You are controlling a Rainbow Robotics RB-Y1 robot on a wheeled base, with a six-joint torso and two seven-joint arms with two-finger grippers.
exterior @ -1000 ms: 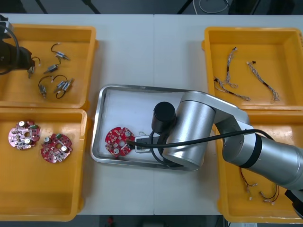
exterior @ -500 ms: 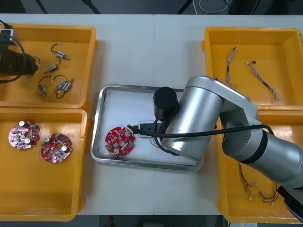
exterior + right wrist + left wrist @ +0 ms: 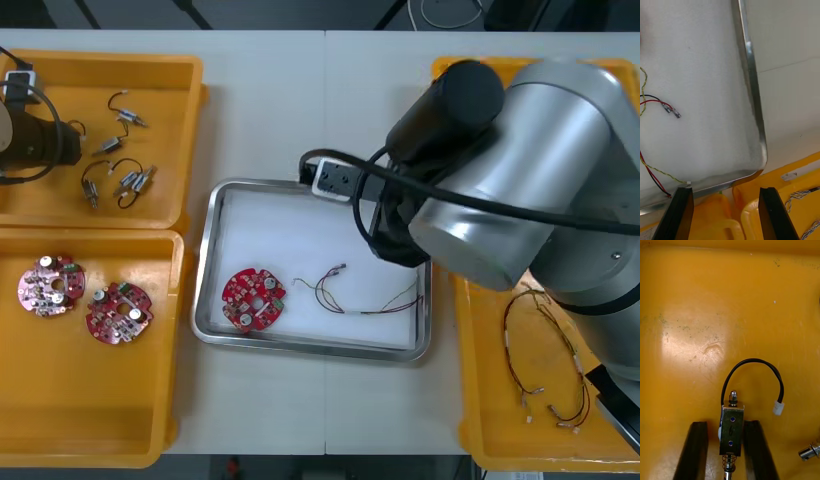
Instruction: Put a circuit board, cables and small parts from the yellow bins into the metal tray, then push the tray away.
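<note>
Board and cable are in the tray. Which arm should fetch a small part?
Left. The left gripper is in the far left bin, open around a part. The right gripper hangs open over the tray's corner, away from that bin.

My left fingers [image 3: 696, 453]: matt black; small metal part [image 3: 731, 429]: bright, shiny; yellow bin [image 3: 730, 315]: glossy scuffed plastic; metal tray [image 3: 752, 86] rim: polished.

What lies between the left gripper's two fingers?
A small metal part, not yet gripped, inside a yellow bin; the left wrist view shows it.
</note>
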